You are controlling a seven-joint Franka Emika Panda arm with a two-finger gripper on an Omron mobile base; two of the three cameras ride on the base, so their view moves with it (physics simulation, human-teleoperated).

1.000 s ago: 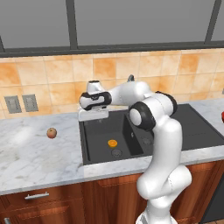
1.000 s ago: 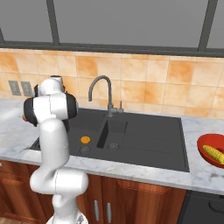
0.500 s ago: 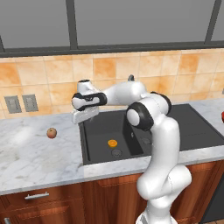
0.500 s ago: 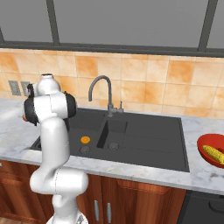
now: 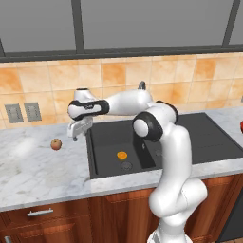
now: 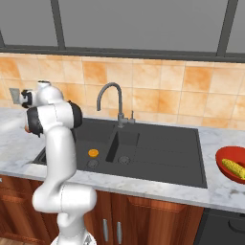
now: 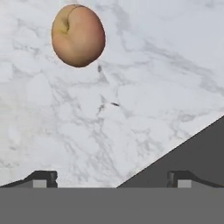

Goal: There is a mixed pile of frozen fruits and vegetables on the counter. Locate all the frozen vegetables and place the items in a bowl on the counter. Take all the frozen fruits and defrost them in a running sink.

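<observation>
A small reddish-tan apple-like fruit (image 5: 56,144) lies on the marble counter (image 5: 33,166) left of the sink; in the hand view the fruit (image 7: 78,35) sits at the upper left. My gripper (image 5: 79,130) hangs open and empty above the counter by the sink's left rim, a short way right of the fruit. Its fingertips (image 7: 43,178) stand wide apart at the bottom of the hand view. An orange citrus half (image 5: 122,155) rests in the black sink's (image 5: 190,137) larger basin, also seen as the orange half (image 6: 93,153). A yellow corn cob (image 6: 234,167) lies in a red bowl (image 6: 223,163) at the right.
A dark gooseneck faucet (image 6: 110,98) rises behind the sink. Wall outlets (image 5: 23,112) sit on the tiled backsplash. Brown cabinets (image 5: 52,218) run under the counter. The sink's dark corner (image 7: 188,148) shows at the hand view's lower right.
The arm has swung left from over the sink basin to above the counter beside the sink's left rim, nearer the reddish-tan fruit. The gripper stays open.
</observation>
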